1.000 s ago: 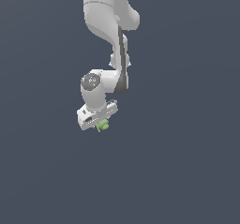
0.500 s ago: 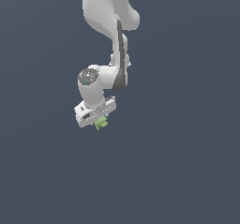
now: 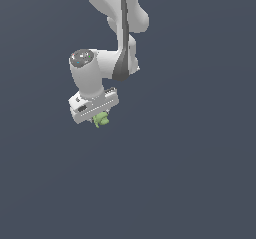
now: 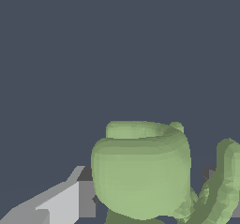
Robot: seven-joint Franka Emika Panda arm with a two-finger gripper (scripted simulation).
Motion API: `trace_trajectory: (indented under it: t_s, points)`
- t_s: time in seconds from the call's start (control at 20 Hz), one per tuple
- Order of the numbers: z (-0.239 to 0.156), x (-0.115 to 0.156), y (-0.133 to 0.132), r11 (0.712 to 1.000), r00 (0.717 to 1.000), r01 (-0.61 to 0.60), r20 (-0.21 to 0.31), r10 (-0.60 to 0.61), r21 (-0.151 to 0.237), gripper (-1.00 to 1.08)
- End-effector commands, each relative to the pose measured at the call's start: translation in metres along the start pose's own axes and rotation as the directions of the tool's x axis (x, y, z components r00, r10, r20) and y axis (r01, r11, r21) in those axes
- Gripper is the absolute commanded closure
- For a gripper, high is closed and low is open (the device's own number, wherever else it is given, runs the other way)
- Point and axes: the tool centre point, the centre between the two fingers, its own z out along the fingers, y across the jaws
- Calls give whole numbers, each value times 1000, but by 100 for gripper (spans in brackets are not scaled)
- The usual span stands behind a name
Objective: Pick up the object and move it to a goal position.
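The tool (image 3: 100, 117) is clamping the object (image 3: 101, 119) just beneath the palm. It's looking light and stiff (knobbly, so slip-prone); gripping the fat middle lump (image 4: 140, 169) seems the safest hold.

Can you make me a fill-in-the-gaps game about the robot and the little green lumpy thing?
1. The lumpy object is coloured light ____.
2. In the exterior view, the object sits right ____ the white tool.
3. The robot arm is coloured ____.
4. Next to the tool, the object looks much ____.

Missing words: green; under; white; smaller
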Motion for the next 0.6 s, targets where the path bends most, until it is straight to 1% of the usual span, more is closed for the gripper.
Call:
trace_trajectory:
  t_s: [0.0,0.55]
  points:
    - [-25,-10,3,1000,1000,0,-1,0,0,108]
    - [-153,-62,18,1000,1000,0,-2,0,1,108]
